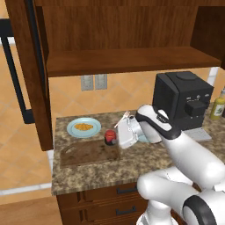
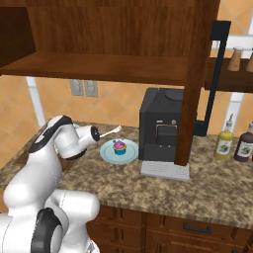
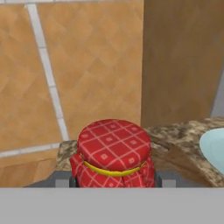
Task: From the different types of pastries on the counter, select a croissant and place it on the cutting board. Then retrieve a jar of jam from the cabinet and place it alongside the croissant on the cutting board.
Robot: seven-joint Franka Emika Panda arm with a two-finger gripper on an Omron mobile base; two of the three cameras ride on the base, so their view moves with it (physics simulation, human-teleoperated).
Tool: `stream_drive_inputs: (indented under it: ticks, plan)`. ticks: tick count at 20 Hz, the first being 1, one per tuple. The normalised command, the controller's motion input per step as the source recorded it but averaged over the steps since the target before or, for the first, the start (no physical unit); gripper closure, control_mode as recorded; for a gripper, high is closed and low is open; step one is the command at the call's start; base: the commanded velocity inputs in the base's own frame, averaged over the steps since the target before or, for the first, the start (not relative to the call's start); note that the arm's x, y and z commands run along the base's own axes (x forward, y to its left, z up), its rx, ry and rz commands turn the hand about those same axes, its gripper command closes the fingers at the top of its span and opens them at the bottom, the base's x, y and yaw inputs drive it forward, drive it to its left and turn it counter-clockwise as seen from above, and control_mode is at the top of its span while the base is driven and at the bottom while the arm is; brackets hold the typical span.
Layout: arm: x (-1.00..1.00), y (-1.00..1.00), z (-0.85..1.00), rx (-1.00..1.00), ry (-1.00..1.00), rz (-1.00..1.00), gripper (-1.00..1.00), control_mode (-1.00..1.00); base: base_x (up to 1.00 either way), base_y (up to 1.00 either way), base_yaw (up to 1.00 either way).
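Observation:
My gripper [image 1: 113,137] is shut on the jar of jam [image 1: 110,137], a small jar with a red checked lid [image 3: 113,146]. In the hand view its dark fingertips [image 3: 61,183] flank the jar's sides. The jar sits low over the far right corner of the dark brown cutting board [image 1: 88,153]; whether it touches the board I cannot tell. The golden croissant [image 1: 83,127] lies on a light-blue plate [image 1: 72,130] just behind the board's left half. The pink-frosted cupcake [image 2: 119,147] stands on a second blue plate [image 2: 129,154]. The cabinet shelf [image 1: 127,61] hangs above the counter [image 1: 145,160].
A black coffee machine [image 1: 182,99] stands at the back right of the counter, right of my arm. Sauce bottles [image 2: 224,143] stand further right. The cabinet's open door hangs at the left. Drawers [image 1: 118,206] sit below the front edge.

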Motion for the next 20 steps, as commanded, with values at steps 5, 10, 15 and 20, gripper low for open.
stream_drive_inputs:
  ticks: [5, 10, 15, 20]
  plan:
    - [0.37, 0.0, -0.05, -0.1, 0.0, -0.13, 1.0, -1.0, 0.0, 0.0, 0.0]
    - [0.06, 0.0, -0.29, -0.01, -0.04, -0.12, 1.0, -1.0, 0.0, 0.0, 0.0]
    - [0.06, 0.02, -0.37, 0.0, -0.09, -0.15, 1.0, -1.0, 0.0, 0.0, 0.0]
    - [-0.01, 0.12, -0.12, 0.0, -0.07, -0.09, 1.0, -1.0, 0.0, 0.0, 0.0]
